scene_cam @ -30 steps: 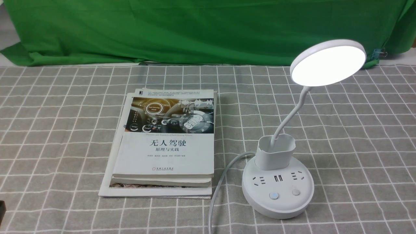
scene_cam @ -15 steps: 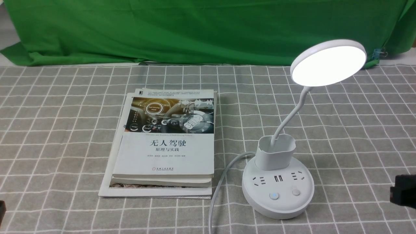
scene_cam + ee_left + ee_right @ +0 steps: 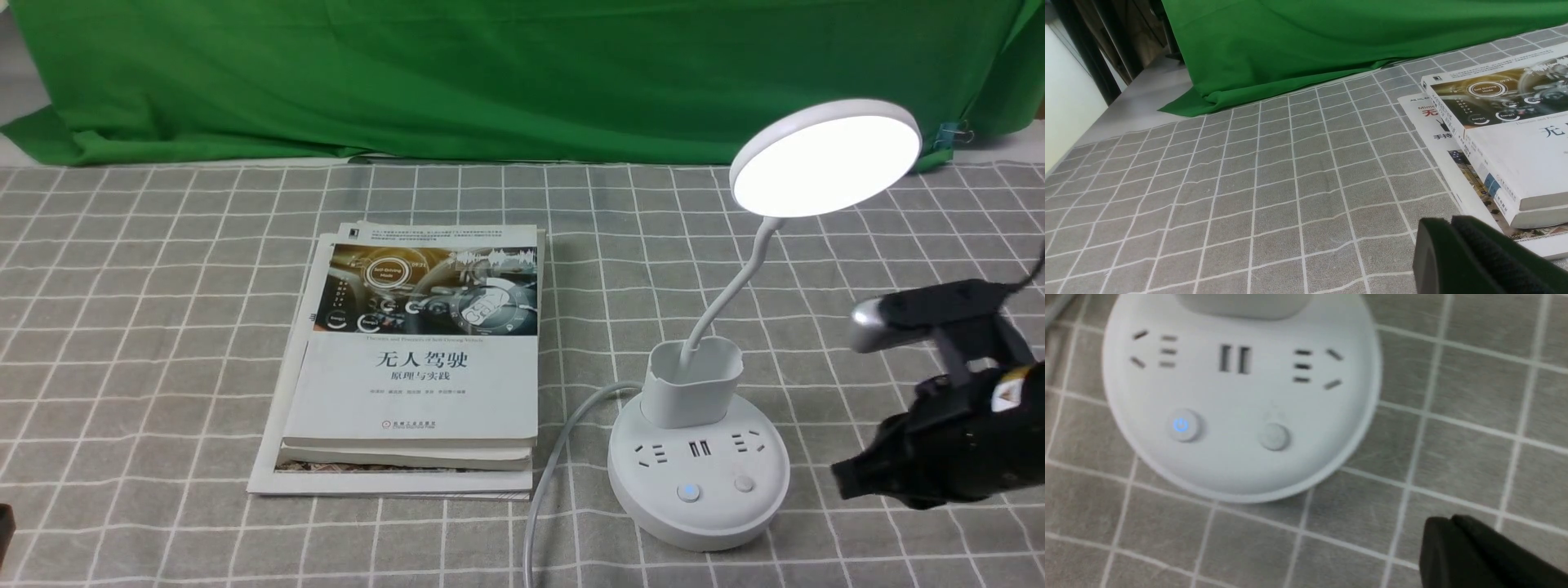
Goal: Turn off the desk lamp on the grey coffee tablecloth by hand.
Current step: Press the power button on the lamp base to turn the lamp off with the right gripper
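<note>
The white desk lamp (image 3: 698,457) stands on the grey coffee tablecloth (image 3: 147,327) at the right, its disc head (image 3: 824,159) lit. Its round base (image 3: 1241,396) carries sockets, a button glowing blue (image 3: 1183,425) and a plain button (image 3: 1274,436). My right gripper (image 3: 845,480), the hand, hovers just right of the base with its tip pointing at it; its fingers (image 3: 1447,528) are pressed together, holding nothing. My left gripper (image 3: 1447,224) is shut too, held well above the table off to the left, away from the books.
A stack of books (image 3: 416,367) lies left of the lamp. The lamp's white cable (image 3: 555,457) runs from the base toward the front edge. A green backdrop cloth (image 3: 490,73) hangs at the back.
My right arm has come into view from the right edge and moved left toward the lamp base. The lamp stays lit and the left arm has not moved.
</note>
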Controlling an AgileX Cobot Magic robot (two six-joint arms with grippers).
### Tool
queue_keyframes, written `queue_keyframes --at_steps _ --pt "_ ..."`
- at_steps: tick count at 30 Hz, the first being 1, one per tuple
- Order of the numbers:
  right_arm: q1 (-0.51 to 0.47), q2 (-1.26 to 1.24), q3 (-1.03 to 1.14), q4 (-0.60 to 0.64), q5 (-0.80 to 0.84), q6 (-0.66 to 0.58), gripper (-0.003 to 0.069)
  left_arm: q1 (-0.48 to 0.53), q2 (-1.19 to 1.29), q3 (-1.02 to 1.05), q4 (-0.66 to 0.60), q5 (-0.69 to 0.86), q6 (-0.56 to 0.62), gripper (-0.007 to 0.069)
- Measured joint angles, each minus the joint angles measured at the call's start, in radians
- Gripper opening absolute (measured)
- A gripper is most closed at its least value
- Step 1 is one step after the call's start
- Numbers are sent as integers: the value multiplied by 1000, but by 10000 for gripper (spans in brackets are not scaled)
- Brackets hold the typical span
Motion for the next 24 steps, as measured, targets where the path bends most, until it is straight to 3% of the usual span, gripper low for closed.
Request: queue_keyframes --at_steps 2,7,24 --pt "66 39 -55 -100 39 85 50 0 0 0 0 0 0 19" --pt "160 60 -118 -158 56 158 50 0 0 0 0 0 0 19" --pt "183 223 -118 -100 -81 162 31 0 0 0 0 0 0 19"
